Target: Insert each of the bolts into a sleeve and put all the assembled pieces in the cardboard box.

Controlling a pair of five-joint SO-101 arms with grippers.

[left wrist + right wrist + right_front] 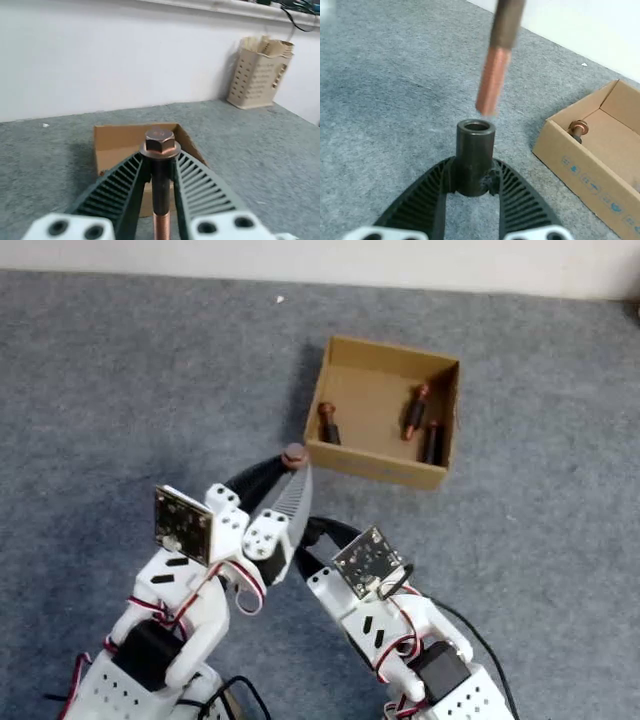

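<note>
Pinching a copper-coloured hex-head bolt (160,200), the left tool (160,160) is hanging its tip just above the dark cylindrical metal sleeve (476,150). The right tool (474,175) is clamping that upright near the brown cardboard box (372,464). Bolt is looking slightly tilted, so squaring it over the bore before lowering seems best.

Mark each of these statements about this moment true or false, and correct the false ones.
1. The left gripper is shut on a bolt. True.
2. The bolt's tip sits inside the sleeve. False: it hangs just above the sleeve's opening.
3. The right gripper is open and holds nothing. False: it is shut on the sleeve.
4. Three pieces lie in the cardboard box. True.
</note>
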